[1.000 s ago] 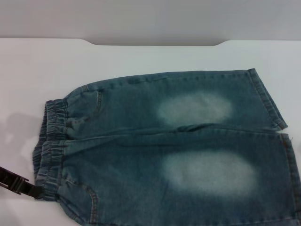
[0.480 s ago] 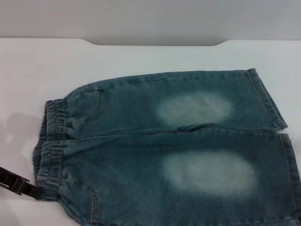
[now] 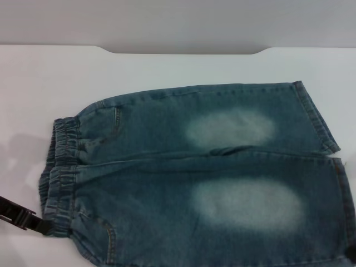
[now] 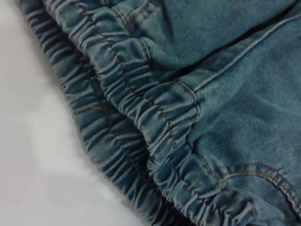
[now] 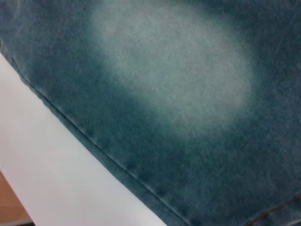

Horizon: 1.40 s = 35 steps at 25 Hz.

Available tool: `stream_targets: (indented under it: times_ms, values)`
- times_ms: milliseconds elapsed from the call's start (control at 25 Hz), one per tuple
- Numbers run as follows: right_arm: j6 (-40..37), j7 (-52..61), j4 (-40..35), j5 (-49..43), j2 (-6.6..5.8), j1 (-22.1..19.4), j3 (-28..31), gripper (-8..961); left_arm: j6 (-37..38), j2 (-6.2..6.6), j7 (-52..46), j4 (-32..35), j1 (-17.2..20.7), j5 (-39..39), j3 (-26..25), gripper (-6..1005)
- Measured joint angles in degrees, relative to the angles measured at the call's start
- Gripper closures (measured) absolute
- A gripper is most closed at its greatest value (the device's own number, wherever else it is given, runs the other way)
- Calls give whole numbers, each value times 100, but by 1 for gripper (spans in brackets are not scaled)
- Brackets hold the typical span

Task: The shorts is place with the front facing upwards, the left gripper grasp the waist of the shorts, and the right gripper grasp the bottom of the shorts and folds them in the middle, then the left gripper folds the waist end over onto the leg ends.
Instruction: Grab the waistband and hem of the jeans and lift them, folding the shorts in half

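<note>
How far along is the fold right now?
Done: the shorts lie flat, front up, on the white table. In hand: the left pincer is at the near corner of the waistband; whether it has gripped is unclear. The right pincer just shows at the right edge. Left: both folds; both legs lie side by side.

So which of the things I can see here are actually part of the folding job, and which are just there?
Part of the job:
- the shorts, spread flat
- the waist of the shorts, the puckered end
- the leg ends
- the left gripper, at the waistband's near corner

Just there:
- the white table

The right gripper, also part of the job, just shows at the right edge.
</note>
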Motion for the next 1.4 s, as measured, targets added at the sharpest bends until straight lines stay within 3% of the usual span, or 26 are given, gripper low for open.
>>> stream_targets:
  times_ms: [520,1160,1400]
  values:
    - [1,0,52,15,0,14,-152,483,-11,-18,0,-3,-46,0,0,974]
    - [-2,-198,48,39,15,-70,-431,605,-15,-52,0,-3,-64,0,0,974]
    - [2,-201,3,42,17,-72,-447,824,-18,-42,0,-3,-55,0,0,974]
